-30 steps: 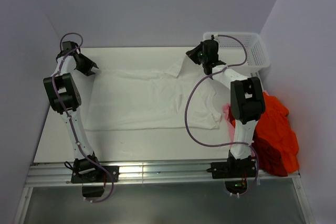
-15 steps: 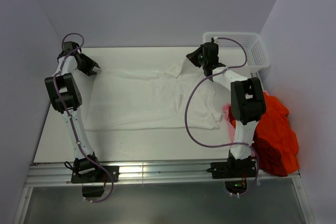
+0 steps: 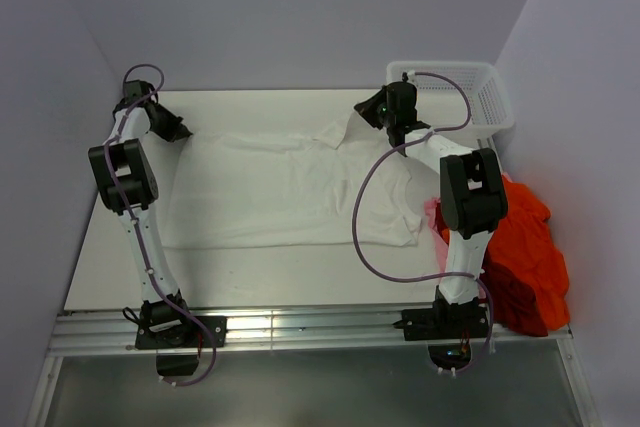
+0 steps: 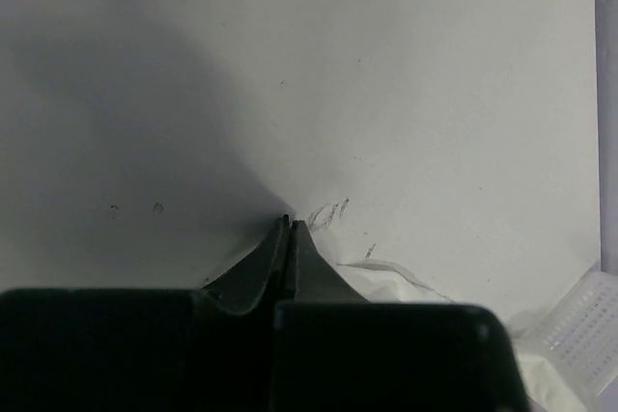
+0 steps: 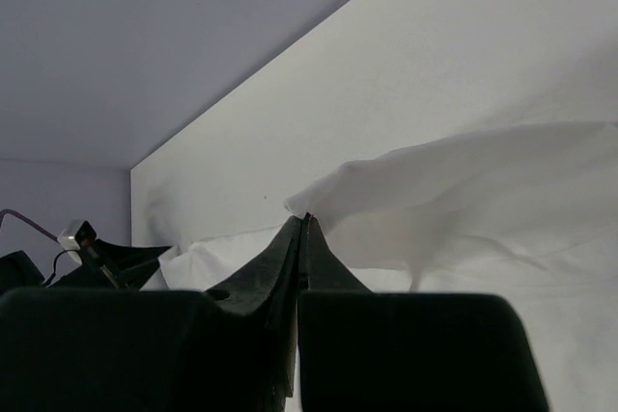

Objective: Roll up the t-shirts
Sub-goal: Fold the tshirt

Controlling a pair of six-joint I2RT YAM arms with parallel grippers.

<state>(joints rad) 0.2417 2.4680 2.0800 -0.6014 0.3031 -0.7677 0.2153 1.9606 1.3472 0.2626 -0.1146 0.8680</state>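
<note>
The white t-shirt (image 3: 280, 187) lies spread flat across the middle of the tabletop (image 3: 250, 272), its length running left to right; a heap of orange t-shirts (image 3: 530, 237) sits at the right edge, beside the right arm, with a white basket (image 3: 497, 107) at the far right corner.

The right hand (image 5: 303, 218) is closed on a fold at the far right edge of the white t-shirt, and the cloth rises in a small peak to its tips. The left hand (image 4: 290, 225) is closed at the far left corner; its tips look pressed on bare tabletop with the hem just beside them, and no cloth shows between them.

The main risk is that the left hand has missed the hem; a pull would then move only the right side, skewing the cloth and spoiling an even roll. The right pinch looks thin and sits at the very tips, so the fold could slip free under tension. The right arm's purple cable (image 3: 354, 215) hangs over the shirt and could drag or bunch it as the arm travels.

No brand, label or writing can be read in any view.
</note>
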